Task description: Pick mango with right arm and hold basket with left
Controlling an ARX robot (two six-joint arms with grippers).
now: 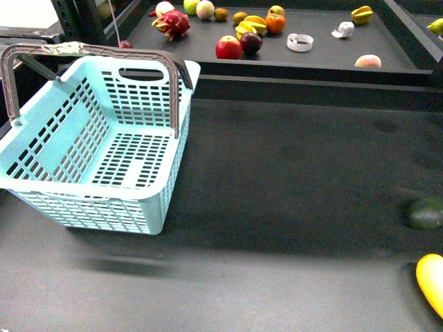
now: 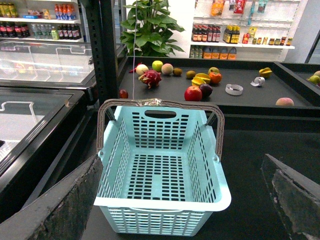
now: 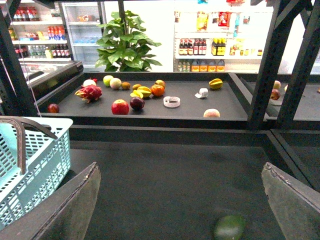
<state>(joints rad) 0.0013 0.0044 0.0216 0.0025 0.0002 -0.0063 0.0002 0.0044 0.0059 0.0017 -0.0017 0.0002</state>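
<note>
Basket (image 1: 100, 72): light turquoise plastic, smooth, slightly glossy.
Handles (image 1: 41, 48): grey-brown plastic, matt.
Tabletop (image 1: 291, 194): dark, matt, finely textured surface.
Mango (image 1: 432, 280): smooth yellow skin, faint sheen.
Dark green fruit (image 1: 426, 212): dull, matt skin.

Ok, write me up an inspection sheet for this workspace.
Surface: dark matte table, no spills seen.
Job's things: basket empty, at the left, handles raised; mango at the near right, cut off by the frame edge.
Clutter: dark green fruit just behind the mango; loose fruit on the back shelf.
Grippers: left gripper open, facing the basket, holding nothing; right gripper open, holding nothing.
Cables: thin cord running up above the basket handle.
Surroundings: potted plant, bottle shelves, glass-topped freezer.
</note>
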